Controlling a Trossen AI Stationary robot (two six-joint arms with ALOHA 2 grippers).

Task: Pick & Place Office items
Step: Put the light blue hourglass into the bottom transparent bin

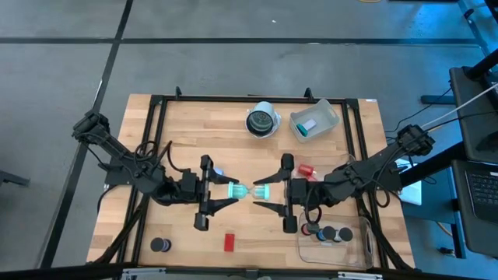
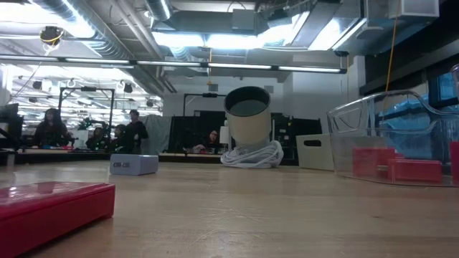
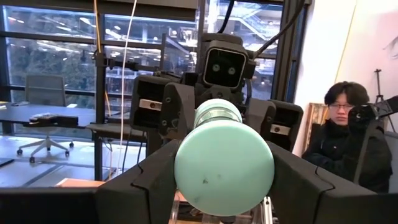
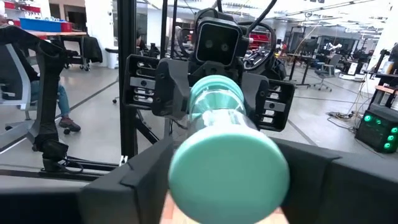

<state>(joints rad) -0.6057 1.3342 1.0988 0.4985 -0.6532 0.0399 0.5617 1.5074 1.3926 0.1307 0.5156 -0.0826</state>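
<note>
Cut off at the low view's left edge, a red block [image 2: 54, 210]; blurred behind the clear bin [image 2: 391, 140], red pieces [image 2: 401, 167] of uncertain shape; hidden behind the teal round piece [image 3: 224, 165], much of the right gripper [image 3: 214, 118] opposite.

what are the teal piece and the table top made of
Teal round piece: looks like matte plastic, smooth and evenly coloured with a soft sheen, though that is a guess. Table top: wood, pale butcher-block planks with visible grain and joints.
</note>
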